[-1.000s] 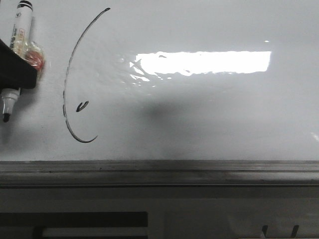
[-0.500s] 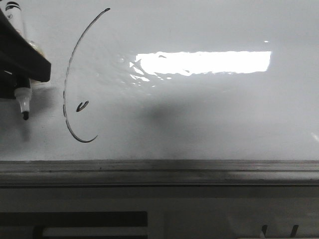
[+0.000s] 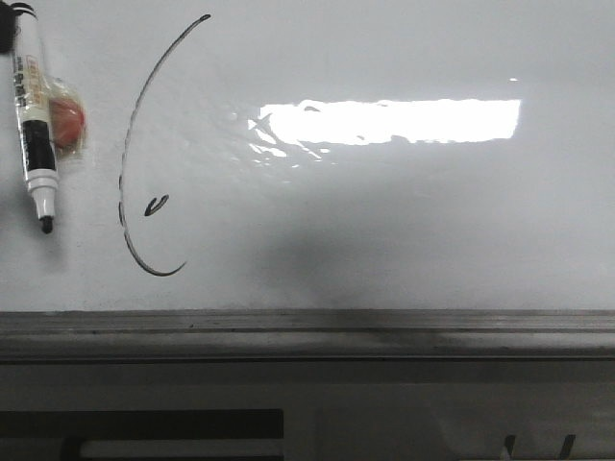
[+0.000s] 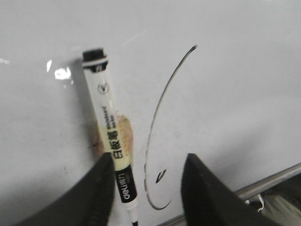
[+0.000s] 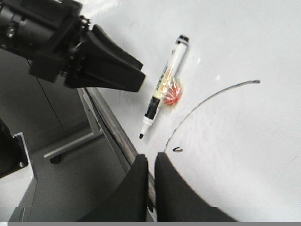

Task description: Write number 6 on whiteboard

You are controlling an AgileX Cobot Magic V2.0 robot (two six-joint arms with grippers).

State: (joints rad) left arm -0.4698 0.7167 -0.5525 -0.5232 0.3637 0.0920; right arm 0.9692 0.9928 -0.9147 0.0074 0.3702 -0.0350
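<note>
My left fingers (image 4: pixel 101 188) are spread wide and hold nothing. The marker pen (image 4: pixel 111 145) lies loose on the whiteboard (image 4: pixel 235 94), its lower barrel just inside one of them. The number 6 (image 4: pixel 160 146), an open curve with a short tick inside, lies in the gap between them, nearer the other one. My right fingers (image 5: pixel 141 188) are pressed together, empty, with the 6's lower end just beyond their tips.

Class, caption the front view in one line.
Uncapped marker lies on the whiteboard beside an unfinished 6.
</note>
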